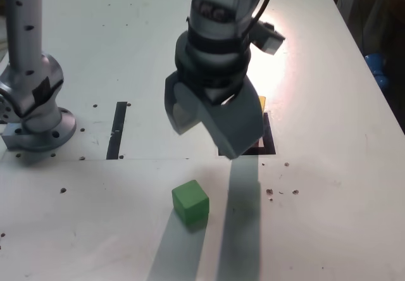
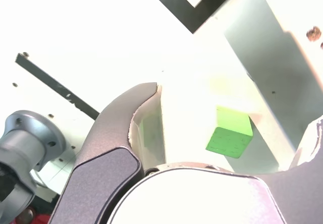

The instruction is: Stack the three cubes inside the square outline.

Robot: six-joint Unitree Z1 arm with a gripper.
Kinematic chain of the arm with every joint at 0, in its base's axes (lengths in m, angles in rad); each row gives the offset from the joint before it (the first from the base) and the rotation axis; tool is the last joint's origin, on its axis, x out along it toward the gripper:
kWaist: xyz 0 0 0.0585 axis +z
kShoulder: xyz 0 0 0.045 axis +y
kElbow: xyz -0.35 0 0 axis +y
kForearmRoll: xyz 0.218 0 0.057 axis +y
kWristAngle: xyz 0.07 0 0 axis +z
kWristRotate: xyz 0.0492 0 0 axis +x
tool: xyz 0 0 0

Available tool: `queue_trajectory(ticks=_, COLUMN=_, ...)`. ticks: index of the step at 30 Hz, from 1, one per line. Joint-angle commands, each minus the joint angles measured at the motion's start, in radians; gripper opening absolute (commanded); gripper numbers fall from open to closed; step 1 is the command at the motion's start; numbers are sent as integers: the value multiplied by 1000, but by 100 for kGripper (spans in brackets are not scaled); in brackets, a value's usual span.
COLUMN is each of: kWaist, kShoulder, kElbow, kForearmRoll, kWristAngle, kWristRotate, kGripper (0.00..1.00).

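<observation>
Relative to the black square outline (image 1: 270, 143), the green cube (image 2: 231, 133) is left outside, with the wide-open end effector (image 2: 237, 125) poised above, its jaws spread to either side.

The green cube (image 1: 190, 202) sits on the white table (image 1: 114, 230), outside the square outline (image 1: 269, 143).

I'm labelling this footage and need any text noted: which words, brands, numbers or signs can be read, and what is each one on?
Arm: blurred dark characters on its pale casing, perhaps "RG"; too unclear to read for certain.
Green cube: no text seen.
Square outline: no text on its visible parts.
Nothing else readable in either view.
</observation>
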Motion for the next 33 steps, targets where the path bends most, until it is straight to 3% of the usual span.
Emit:
queue_trajectory(ticks=1, kWaist=-12, kShoulder=4, kElbow=26, kForearmRoll=-25, kWristAngle=-9, kWristRotate=1, kGripper=99)
queue_trajectory(ticks=11, kWaist=-60, kShoulder=8, kElbow=171, kForearmRoll=-163, kWristAngle=-57, kWristRotate=-11, kGripper=97)
queue_trajectory(ticks=24, kWaist=-143, kShoulder=53, kElbow=179, kForearmRoll=-205, kWristAngle=-64, kWristRotate=-56, kGripper=89)
queue_trajectory(ticks=28, kWaist=-157, kShoulder=76, kElbow=176, kForearmRoll=-209, kWristAngle=-63, kWristRotate=-73, kGripper=80)
queue_trajectory(ticks=33, kWaist=-163, kShoulder=90, kElbow=174, kForearmRoll=-213, kWristAngle=-58, kWristRotate=-95, kGripper=61)
